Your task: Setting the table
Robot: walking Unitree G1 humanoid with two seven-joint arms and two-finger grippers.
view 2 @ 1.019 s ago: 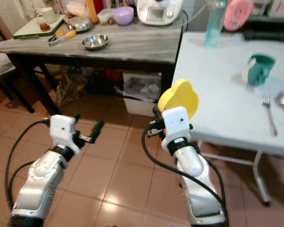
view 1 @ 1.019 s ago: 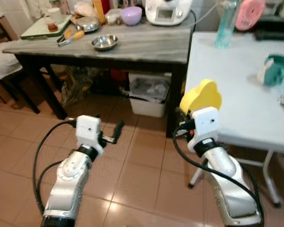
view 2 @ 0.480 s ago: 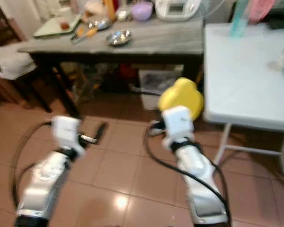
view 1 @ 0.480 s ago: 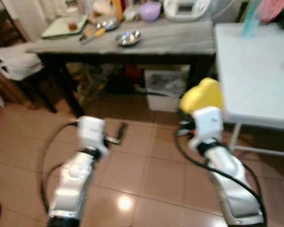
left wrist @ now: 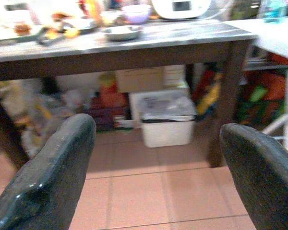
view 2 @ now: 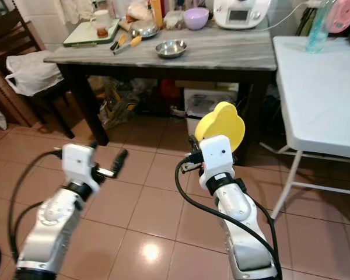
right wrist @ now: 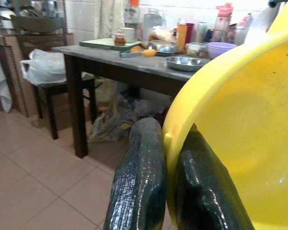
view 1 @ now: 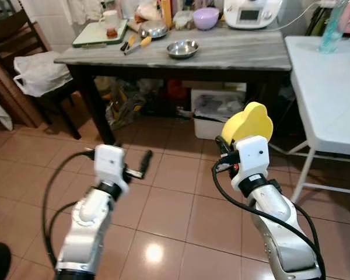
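Task's thing: a yellow plastic plate [view 1: 248, 121], lobed at its rim, is carried upright just above table height over the floor, just off the near corner of the white folding table [view 1: 332, 87] and not yet on it.

Right gripper [right wrist: 177, 187]: its two black fingers are pinched on the plate's rim, one finger on each face of it, as the right wrist view shows plainly.

Left gripper [left wrist: 156, 158]: fingers spread wide with nothing between them; it is held out at about table-top height over the tiles, idle.

Progress: I would judge the job early or midway. The plate is in hand but not set down, and the stretch of white table in sight bears only a blue-green bottle [view 1: 331, 26] at its far end.

Left to do: bring the plate over the white top, lay it flat and let go; any further pieces would follow.

Around: a dark wooden side table [view 1: 181, 55] stands beyond, with a steel bowl [view 1: 182, 48], a purple bowl [view 1: 205, 17], a white kitchen appliance [view 1: 251, 10], tongs, and a green tray [view 1: 99, 32] holding a cup.

Under it: a white bin [view 1: 216, 111] and bags.

In the way: the robot stands closer to the dark table than square to the white one; the white table's legs and near edge sit close to the right arm, so I would watch that corner.

Also nearby: a chair with a white plastic bag [view 1: 41, 73] to the left, well apart.
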